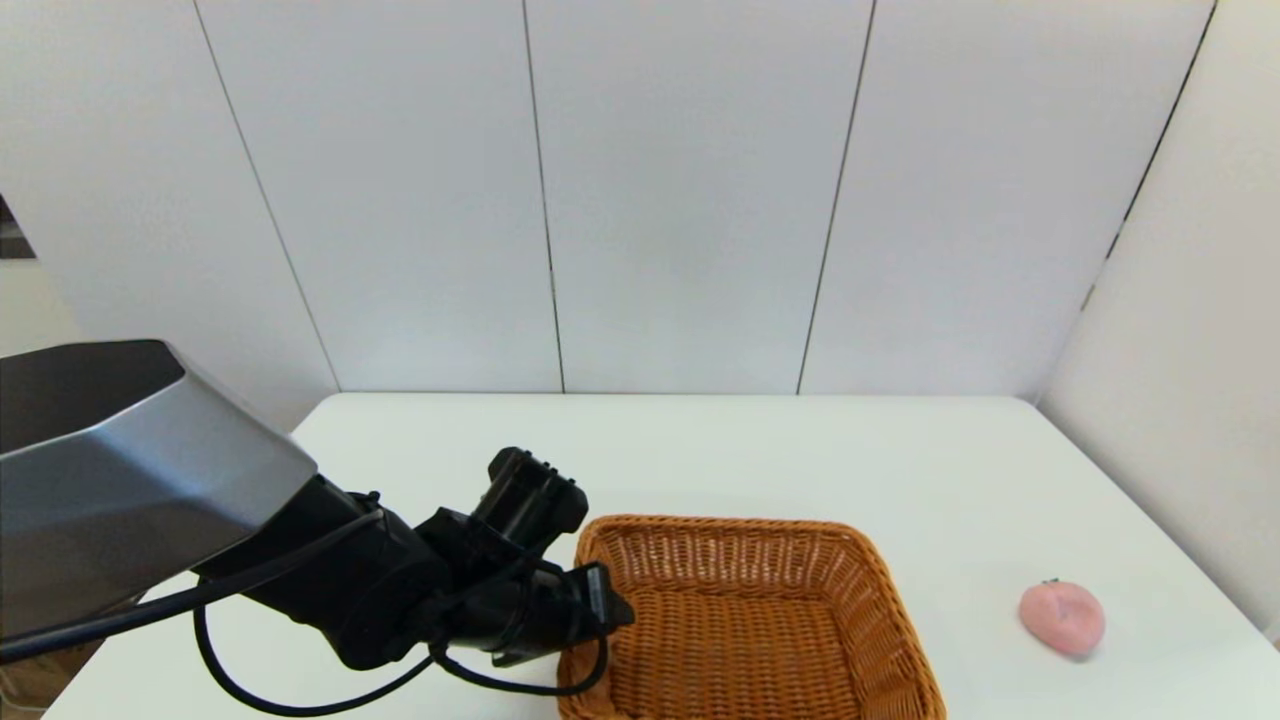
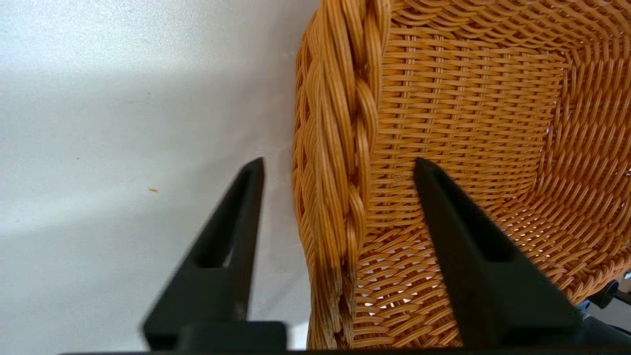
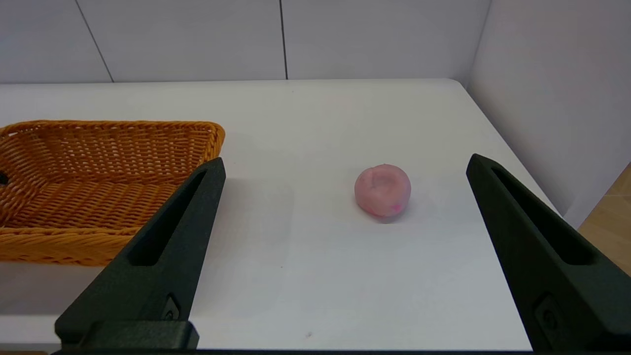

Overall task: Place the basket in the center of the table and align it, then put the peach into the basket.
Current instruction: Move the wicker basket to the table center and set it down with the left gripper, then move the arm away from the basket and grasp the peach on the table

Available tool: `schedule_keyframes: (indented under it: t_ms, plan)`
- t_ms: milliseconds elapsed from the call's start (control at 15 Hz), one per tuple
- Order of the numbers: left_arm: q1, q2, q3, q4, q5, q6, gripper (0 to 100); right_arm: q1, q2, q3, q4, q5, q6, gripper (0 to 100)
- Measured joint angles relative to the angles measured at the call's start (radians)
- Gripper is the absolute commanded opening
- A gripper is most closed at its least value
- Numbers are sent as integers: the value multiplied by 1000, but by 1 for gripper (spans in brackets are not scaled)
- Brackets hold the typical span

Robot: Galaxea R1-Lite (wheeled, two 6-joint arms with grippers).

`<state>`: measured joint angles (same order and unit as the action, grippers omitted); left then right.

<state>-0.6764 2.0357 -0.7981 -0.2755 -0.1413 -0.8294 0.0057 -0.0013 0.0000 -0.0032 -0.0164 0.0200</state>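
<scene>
Straddling the left wall of the basket (image 1: 750, 620), the left gripper (image 2: 340, 167) has one finger outside above the table (image 1: 700, 450) and the other inside over the woven floor, with the braided rim between them; the fingers stand apart and neither visibly presses the wicker, so nothing is clamped. In the head view this gripper (image 1: 600, 610) sits at about 9 o'clock of the basket, its black arm reaching in from the left. The basket lies on the near middle of the table, its near edge cut off by the bottom of the head view. The peach (image 1: 1062, 619) rests on the bare tabletop at roughly 3 o'clock from the basket, well apart from it, dimple up. The right gripper (image 3: 345, 167) hovers well above the near right part of the table, fingers spread wide and holding nothing, with the peach (image 3: 383, 190) lying ahead between them and the basket (image 3: 98, 182) off to one side.
</scene>
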Motion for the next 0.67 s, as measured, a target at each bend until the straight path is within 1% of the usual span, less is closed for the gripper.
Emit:
schedule_keyframes:
  t_ms: [200, 333, 467, 667]
  plan:
    - [17, -47, 0, 1, 16, 8, 100, 0, 0, 0, 0, 0, 0, 100]
    - [49, -136, 0, 9, 18, 24, 100, 0, 0, 0, 0, 0, -1, 100]
    - [91, -276, -5, 41, 18, 73, 100, 0, 0, 0, 0, 0, -1, 100]
    - [158, -549, -15, 106, 19, 187, 100, 0, 0, 0, 0, 0, -2, 100]
